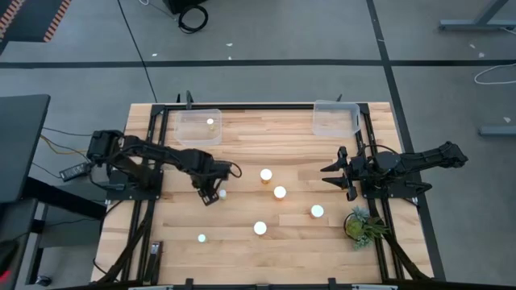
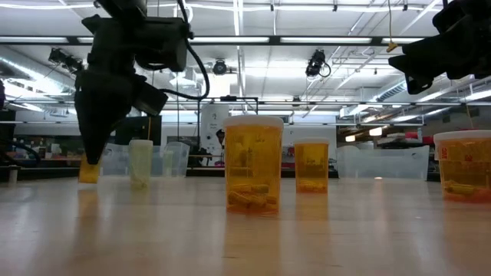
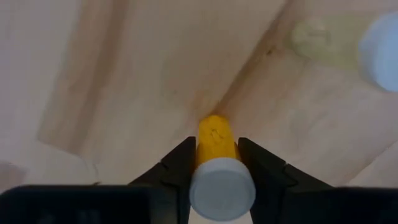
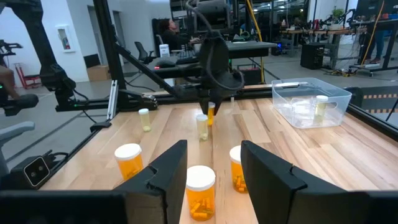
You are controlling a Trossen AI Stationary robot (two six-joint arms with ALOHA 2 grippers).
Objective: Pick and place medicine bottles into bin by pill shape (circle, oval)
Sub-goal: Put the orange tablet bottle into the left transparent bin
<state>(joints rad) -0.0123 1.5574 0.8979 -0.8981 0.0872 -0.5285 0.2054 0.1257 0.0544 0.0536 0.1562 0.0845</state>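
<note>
Nearest the table's (image 1: 242, 242) front edge we see 3 loose bottles. Mid-table, toward its left edge, the left gripper (image 3: 214, 163) is clamped on 1 narrow bottle (image 3: 216, 163) just above the wood, with another bottle (image 1: 222, 192) just beside it. At the right edge the right gripper (image 4: 213, 163) hangs with fingers spread, and 1 bottle (image 1: 210, 122) stands in the bin (image 1: 187, 130) at the far-left corner.

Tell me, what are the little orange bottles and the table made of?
The bottles look like see-through orange plastic, since pills show inside, with matte white plastic caps. The table looks like pale wood: plank seams and grain show.
</note>
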